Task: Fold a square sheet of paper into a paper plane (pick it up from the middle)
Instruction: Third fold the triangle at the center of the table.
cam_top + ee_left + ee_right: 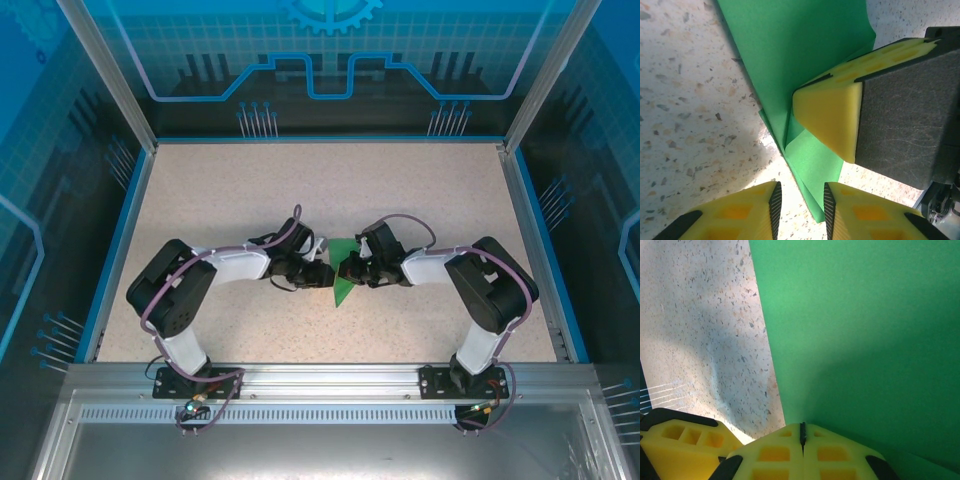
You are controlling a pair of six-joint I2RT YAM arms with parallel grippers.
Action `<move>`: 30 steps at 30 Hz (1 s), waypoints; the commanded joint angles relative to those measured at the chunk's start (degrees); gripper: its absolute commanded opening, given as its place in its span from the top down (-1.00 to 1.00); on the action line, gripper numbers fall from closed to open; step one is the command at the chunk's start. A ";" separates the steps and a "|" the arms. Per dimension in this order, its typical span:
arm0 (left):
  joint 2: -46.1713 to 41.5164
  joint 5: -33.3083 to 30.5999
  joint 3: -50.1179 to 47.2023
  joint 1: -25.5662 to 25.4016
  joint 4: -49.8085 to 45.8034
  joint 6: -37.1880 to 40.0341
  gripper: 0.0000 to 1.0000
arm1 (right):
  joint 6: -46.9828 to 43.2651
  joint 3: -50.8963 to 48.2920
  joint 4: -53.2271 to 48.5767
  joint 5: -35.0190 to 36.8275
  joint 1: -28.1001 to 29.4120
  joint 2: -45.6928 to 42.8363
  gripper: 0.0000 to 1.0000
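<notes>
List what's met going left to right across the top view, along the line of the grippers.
left arm's elbow → left gripper → green paper → right gripper → right arm's elbow

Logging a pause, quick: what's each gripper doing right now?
Left gripper: open over a corner of the thin bright green paper sheet.
Right gripper: shut, tip resting on the sheet.

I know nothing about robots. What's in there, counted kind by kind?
Green paper sheet: 1
Robot arms: 2, left arm and right arm
Pincers: 2, left pincer and right pincer
Total: 5
</notes>
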 commanded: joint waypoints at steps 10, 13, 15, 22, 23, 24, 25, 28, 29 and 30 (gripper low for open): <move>2.01 -3.67 0.44 -2.45 0.08 -0.70 0.40 | 1.34 -1.15 1.38 0.10 -0.19 0.60 0.90; 2.33 -3.86 0.61 -2.69 0.17 -0.78 0.42 | 2.04 -1.44 2.22 -0.30 -0.43 1.00 0.90; 2.42 -3.93 0.78 -2.91 -0.01 -0.69 0.43 | 2.25 -1.50 2.48 -0.29 -0.45 1.22 0.90; 3.13 -4.87 1.05 -3.25 -0.26 -0.55 0.46 | 3.26 -1.50 3.61 -0.53 -0.53 1.75 0.90; 3.18 -4.94 1.16 -3.37 -0.26 -0.53 0.45 | 3.21 -1.54 3.52 -0.48 -0.54 1.86 0.90; 3.26 -5.06 1.22 -3.33 -0.30 -0.44 0.45 | 3.35 -1.54 3.62 -0.48 -0.54 2.00 0.90; 3.37 -5.17 1.31 -3.48 -0.33 -0.42 0.45 | 3.37 -1.56 3.78 -0.53 -0.54 2.06 0.90; 3.67 -5.25 1.65 -3.62 -0.35 -0.46 0.45 | 3.55 -1.61 3.93 -0.50 -0.54 2.36 0.90; 3.82 -5.26 1.70 -3.65 -0.30 -0.42 0.45 | 3.71 -1.72 4.00 -0.41 -0.54 2.32 0.91; 3.94 -5.26 1.94 -3.74 -0.34 -0.43 0.45 | 3.90 -1.74 4.15 -0.37 -0.62 2.41 0.90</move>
